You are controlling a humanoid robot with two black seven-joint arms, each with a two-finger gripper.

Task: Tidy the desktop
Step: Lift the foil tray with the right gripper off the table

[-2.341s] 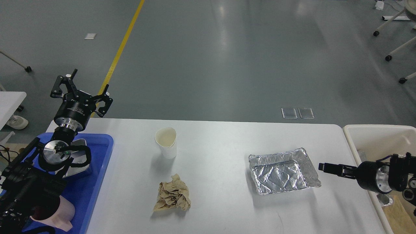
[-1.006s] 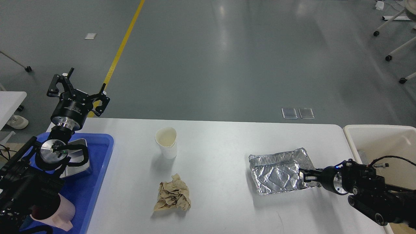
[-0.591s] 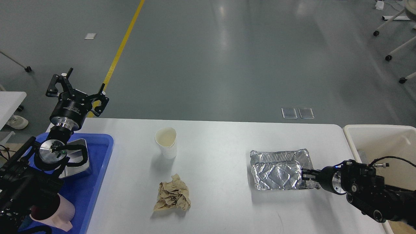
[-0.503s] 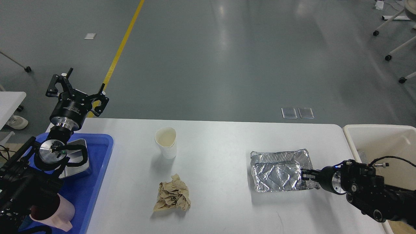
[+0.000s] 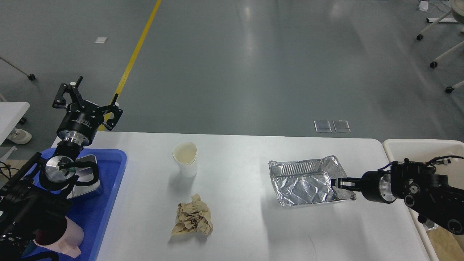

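Note:
The white desktop holds a crumpled aluminium foil tray at the right, a white paper cup standing left of centre, and a crumpled brown paper ball in front of the cup. My right gripper comes in from the right and is shut on the foil tray's right rim; the tray is tilted and raised slightly off the surface. My left gripper is open and empty, held high above the table's far left corner.
A blue plastic tray at the left holds a metal container and a pink cup. A beige bin stands just off the table's right edge. Wheeled chair legs stand on the floor far right.
My right gripper reached left from the bin to the foil tray, closed on its right rim, and has now lifted and tilted it, shifting it a little left. The left arm barely moved.

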